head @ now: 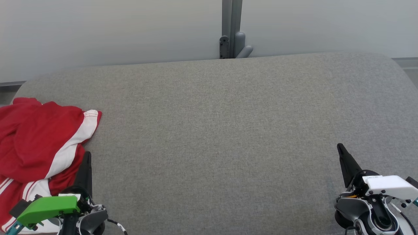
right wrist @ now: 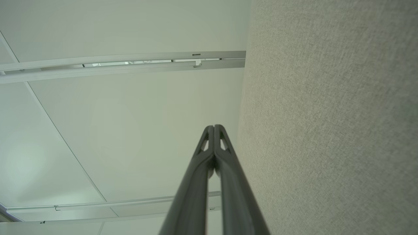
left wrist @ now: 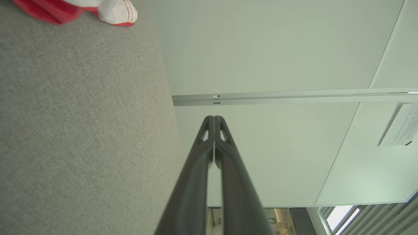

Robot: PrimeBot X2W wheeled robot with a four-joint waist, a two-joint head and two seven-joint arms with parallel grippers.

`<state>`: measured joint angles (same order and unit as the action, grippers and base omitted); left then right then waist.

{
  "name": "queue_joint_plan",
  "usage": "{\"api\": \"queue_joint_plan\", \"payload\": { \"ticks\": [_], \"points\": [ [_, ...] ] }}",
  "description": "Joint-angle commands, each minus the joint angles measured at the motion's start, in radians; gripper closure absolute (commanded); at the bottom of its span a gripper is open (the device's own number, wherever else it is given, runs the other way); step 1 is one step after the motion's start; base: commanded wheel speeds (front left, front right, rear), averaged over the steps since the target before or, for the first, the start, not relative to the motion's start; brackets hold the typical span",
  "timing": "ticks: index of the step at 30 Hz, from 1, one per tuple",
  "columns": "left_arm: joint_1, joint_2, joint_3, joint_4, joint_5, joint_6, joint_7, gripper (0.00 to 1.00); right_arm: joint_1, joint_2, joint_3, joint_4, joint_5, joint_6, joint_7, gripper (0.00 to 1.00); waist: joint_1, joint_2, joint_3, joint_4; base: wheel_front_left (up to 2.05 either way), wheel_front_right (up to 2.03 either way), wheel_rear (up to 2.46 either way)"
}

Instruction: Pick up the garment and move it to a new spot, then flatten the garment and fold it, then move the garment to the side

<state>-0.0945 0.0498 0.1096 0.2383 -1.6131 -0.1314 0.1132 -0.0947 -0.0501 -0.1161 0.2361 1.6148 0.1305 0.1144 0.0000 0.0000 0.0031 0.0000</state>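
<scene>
A red garment with white stripes lies crumpled at the left edge of the grey fabric surface. A white-and-red corner of it shows at the top left of the left wrist view. My left gripper rests shut at the lower left, right beside the garment's edge, holding nothing; its fingertips meet in front of the pale wall. My right gripper sits shut at the lower right, far from the garment, with its tips pressed together and nothing between them.
The grey padded surface spans the whole head view, with a rounded far edge. Behind it stands a pale wall with a grey metal post and bracket. A narrow floor strip shows at the far right.
</scene>
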Motion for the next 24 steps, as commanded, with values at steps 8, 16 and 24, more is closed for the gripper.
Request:
{"api": "queue_joint_plan", "payload": {
  "ticks": [8, 16, 24],
  "points": [
    [-0.016, 0.001, 0.002, -0.001, -0.002, 0.001, 0.003, 1.0, -0.009, -0.001, -0.002, -0.002, -0.003, 0.0, 0.004, 1.0, 0.0, 0.0, 0.0, 0.0, 0.0, 0.0, 0.0],
    [-0.016, 0.001, 0.002, -0.001, -0.002, 0.001, 0.003, 1.0, -0.009, -0.001, -0.002, -0.002, -0.003, 0.0, 0.004, 1.0, 0.0, 0.0, 0.0, 0.0, 0.0, 0.0, 0.0],
    [-0.016, 0.001, 0.002, -0.001, -0.002, 0.001, 0.003, 1.0, -0.009, -0.001, -0.001, -0.003, -0.003, 0.0, 0.004, 1.0, 0.0, 0.0, 0.0, 0.0, 0.0, 0.0, 0.0]
  ]
}}
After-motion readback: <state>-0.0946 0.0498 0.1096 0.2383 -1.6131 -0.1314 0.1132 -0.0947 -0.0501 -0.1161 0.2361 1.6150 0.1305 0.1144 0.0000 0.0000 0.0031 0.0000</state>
